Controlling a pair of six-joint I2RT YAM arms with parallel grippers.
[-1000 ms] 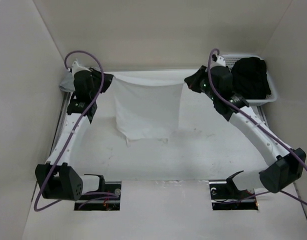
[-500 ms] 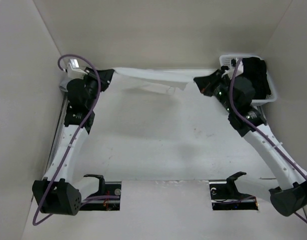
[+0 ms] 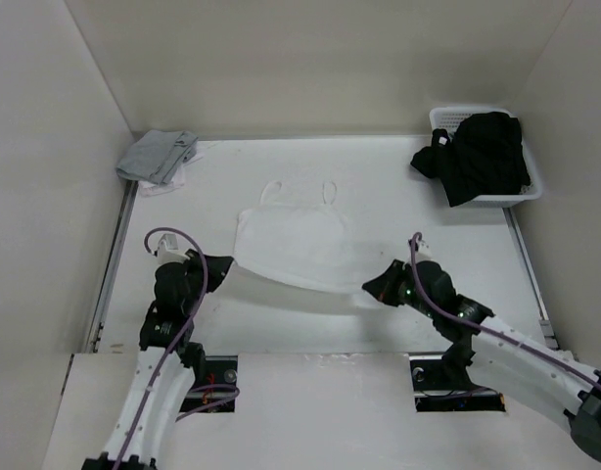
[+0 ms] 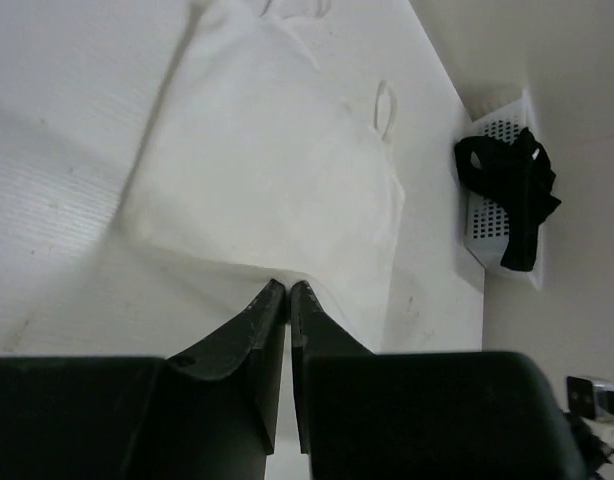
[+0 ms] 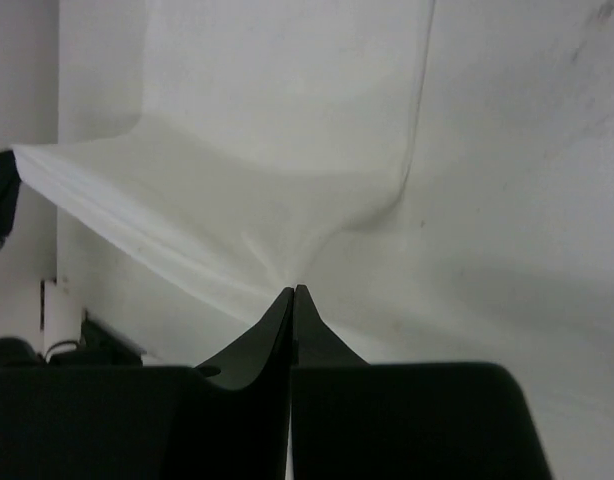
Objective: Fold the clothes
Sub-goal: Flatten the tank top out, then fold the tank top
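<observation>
While its strapped top edge is lying flat on the table, the white camisole is being held up along its near hem, which is stretching as a taut band between the two grippers. It is sitting about midway across the table, with the shoulder loops pointing toward the far wall. The left gripper is pinching the left corner of that hem, and its wrist view is showing the fingers pressed together on the fabric edge. The right gripper is clamping the right corner, its fingers meeting on a puckered bit of cloth from which creases are fanning out. Both arms are reaching in low from the near edge of the table. At the far left corner a grey folded cloth is resting on the table, well apart from the camisole. At the far right a white perforated basket is holding a black garment, part of which is spilling over the basket's left rim.
</observation>
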